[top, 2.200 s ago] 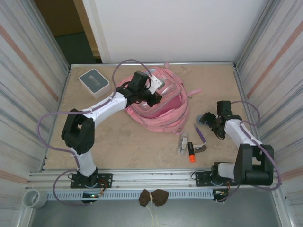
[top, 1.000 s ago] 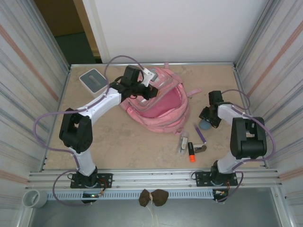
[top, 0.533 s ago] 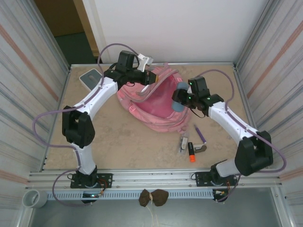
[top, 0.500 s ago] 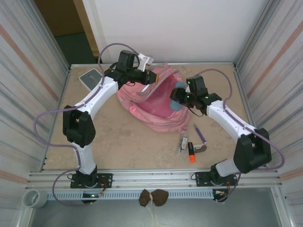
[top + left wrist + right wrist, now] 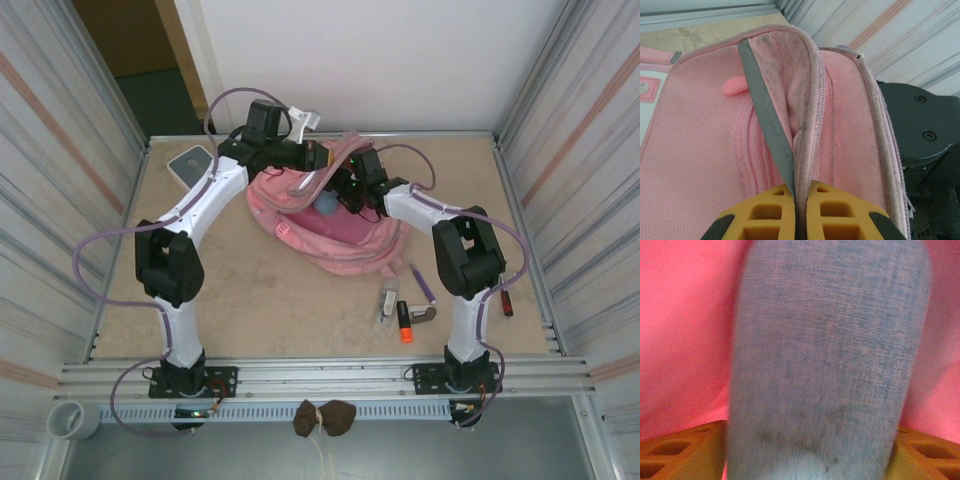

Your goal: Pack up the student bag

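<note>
Open pink student bag (image 5: 340,245), blue-grey pouch (image 5: 327,203) at its mouth

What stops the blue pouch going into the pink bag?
Nothing visible. The left gripper pinches the rim of the student bag, and the right gripper holds the blue pouch already in its open mouth.

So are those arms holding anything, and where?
The left jaws pinch the student bag by its opening rim; the right jaws hold a blue-grey pouch by its end.
</note>
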Robot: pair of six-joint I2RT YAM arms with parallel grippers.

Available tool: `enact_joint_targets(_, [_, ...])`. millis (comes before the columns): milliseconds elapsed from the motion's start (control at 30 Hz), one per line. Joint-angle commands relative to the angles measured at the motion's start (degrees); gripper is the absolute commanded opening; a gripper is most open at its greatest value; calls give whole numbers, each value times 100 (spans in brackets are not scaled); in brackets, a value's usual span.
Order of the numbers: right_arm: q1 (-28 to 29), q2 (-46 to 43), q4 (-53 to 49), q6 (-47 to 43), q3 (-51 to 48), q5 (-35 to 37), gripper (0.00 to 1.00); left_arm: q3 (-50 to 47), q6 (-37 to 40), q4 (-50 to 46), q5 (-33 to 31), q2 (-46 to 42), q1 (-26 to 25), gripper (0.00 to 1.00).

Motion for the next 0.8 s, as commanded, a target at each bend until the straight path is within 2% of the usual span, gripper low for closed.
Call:
enact_joint_targets(0, [-21, -235, 198, 1, -115, -89, 78, 234, -90, 738, 424, -187, 6, 0])
enact_joint_targets(133, [20, -264, 271, -74, -423, -226, 81, 155, -99, 774, 440, -215, 6, 0])
enact_joint_targets(200, [55, -241, 383, -112, -511, -292, 77, 146, -65, 719, 455, -230, 6, 0])
enact_joint_targets(233, [66, -224, 435, -114, -532, -318, 73, 136, -55, 708, 445, -241, 5, 0])
enact_joint_targets(367, [66, 52, 531, -182, -255, -348, 42, 16, -63, 716, 419, -324, 6, 0])
enact_joint_targets(467, [92, 338, 576, -356, 170, -483, 29, -101, -75, 742, 387, -386, 6, 0])
enact_joint_targets(600, [47, 344, 516, -697, 284, -786, 30, -231, -81, 760, 344, -413, 6, 0])
enact_joint_targets(767, [-242, -705, 388, -1175, -760, -1030, 46, -359, 29, 735, 212, -461, 15, 0])
